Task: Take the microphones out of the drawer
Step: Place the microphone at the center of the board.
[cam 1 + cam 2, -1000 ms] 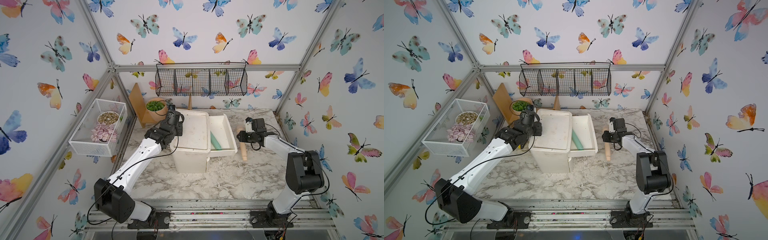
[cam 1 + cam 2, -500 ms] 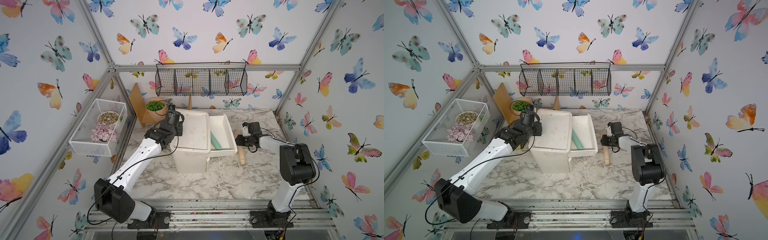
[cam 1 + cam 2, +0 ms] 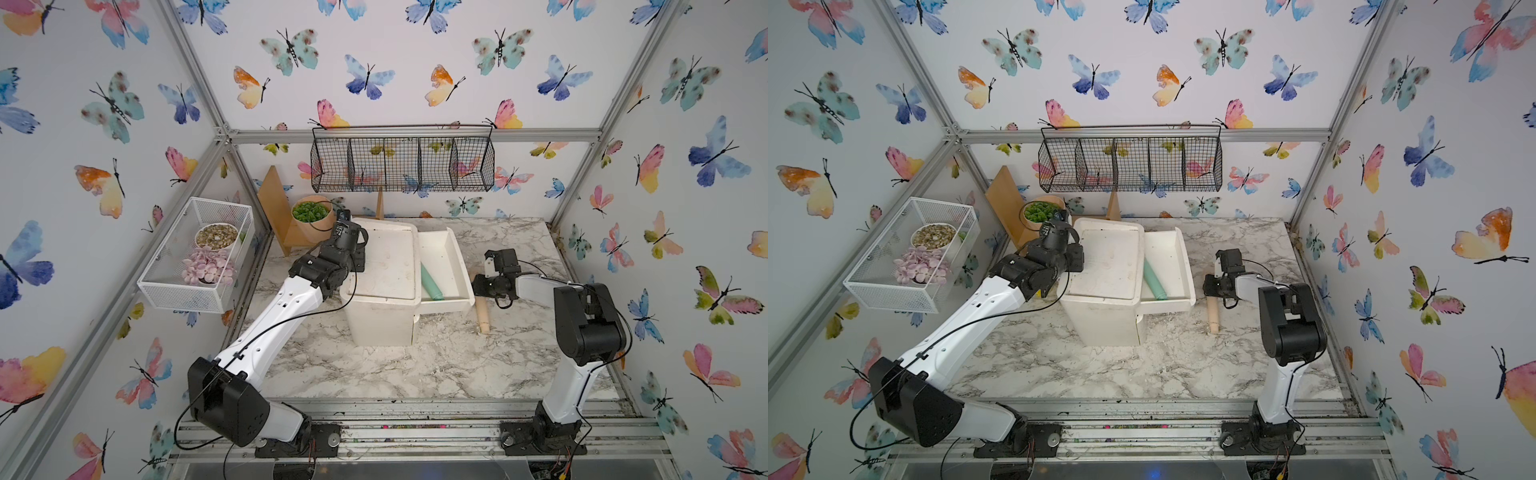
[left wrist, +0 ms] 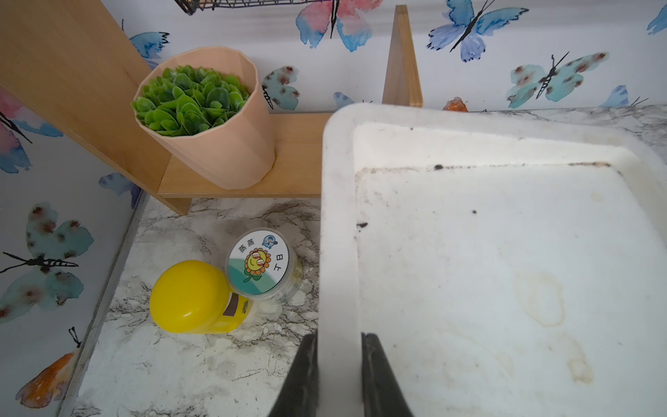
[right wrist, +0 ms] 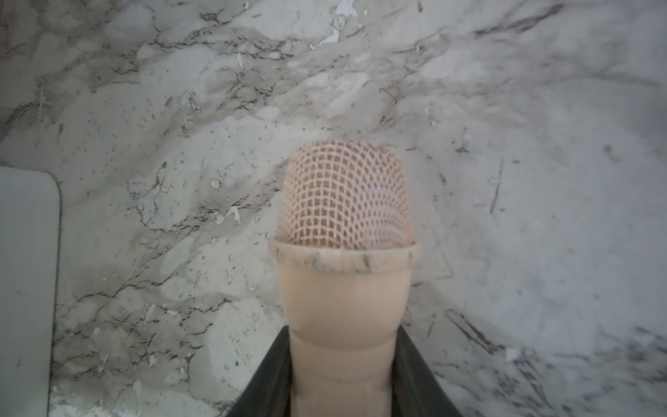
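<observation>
The beige microphone (image 3: pixel 482 312) (image 3: pixel 1213 314) is out of the drawer, low over the marble just right of it, its handle pointing to the front. My right gripper (image 3: pixel 478 286) (image 3: pixel 1209 286) is shut on its neck; the right wrist view shows the mesh head (image 5: pixel 346 202) beyond the right gripper (image 5: pixel 343 334). The white drawer (image 3: pixel 456 253) (image 3: pixel 1177 249) stands pulled out from the white cabinet (image 3: pixel 386 266). My left gripper (image 4: pixel 339 337) (image 3: pixel 357 259) is shut on the cabinet's top rim (image 4: pixel 339 252).
A green cylinder (image 3: pixel 430 282) lies in the drawer. Left of the cabinet are a yellow jar (image 4: pixel 195 296), a round labelled tub (image 4: pixel 258 261), and a plant pot (image 4: pixel 213 122) on a wooden stand. A wire basket (image 3: pixel 401 164) hangs on the back wall, a white mesh box (image 3: pixel 195 253) on the left wall.
The right gripper has carried the microphone slightly down and toward the front beside the drawer, and the right arm's upper links have swung. The left arm has not moved.
</observation>
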Tool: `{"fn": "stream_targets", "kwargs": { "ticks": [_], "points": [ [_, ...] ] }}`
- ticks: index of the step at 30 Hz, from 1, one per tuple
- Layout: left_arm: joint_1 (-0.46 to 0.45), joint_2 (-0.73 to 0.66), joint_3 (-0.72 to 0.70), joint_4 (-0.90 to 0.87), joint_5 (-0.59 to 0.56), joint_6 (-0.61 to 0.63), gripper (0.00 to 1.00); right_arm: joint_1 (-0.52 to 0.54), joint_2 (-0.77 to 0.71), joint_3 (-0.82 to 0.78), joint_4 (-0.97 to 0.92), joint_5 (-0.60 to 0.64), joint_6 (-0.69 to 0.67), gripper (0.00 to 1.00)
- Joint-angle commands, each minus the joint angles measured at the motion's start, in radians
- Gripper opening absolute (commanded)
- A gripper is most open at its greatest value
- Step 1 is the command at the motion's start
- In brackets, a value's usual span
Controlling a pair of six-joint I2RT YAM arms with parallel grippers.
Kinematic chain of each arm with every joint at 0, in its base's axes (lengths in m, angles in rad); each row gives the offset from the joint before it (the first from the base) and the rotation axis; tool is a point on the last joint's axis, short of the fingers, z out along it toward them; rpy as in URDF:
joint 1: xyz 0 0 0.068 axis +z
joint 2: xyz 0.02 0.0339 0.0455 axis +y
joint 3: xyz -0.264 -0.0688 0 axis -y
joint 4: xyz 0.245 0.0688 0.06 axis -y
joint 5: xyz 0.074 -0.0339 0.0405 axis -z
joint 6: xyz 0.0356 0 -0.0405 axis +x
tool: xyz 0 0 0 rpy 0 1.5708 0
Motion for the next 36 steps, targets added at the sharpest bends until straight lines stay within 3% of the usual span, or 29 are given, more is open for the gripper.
{"fn": "stream_targets", "kwargs": {
  "ticks": [1, 8, 21, 36],
  "points": [
    [0.013, -0.024, -0.044, -0.01, -0.063, 0.055, 0.0, -0.003, 0.009, -0.015, 0.007, 0.031, 0.013, 0.39],
    [0.015, -0.027, -0.054, -0.007, -0.06, 0.053, 0.0, -0.003, 0.016, -0.021, 0.009, 0.033, 0.028, 0.5],
    [0.013, -0.03, -0.064, -0.003, -0.062, 0.05, 0.02, -0.003, -0.034, 0.045, -0.06, 0.001, 0.019, 0.57],
    [0.014, -0.036, -0.068, -0.002, -0.06, 0.044, 0.0, -0.003, -0.261, 0.185, -0.164, -0.067, -0.039, 0.59]
  ]
}}
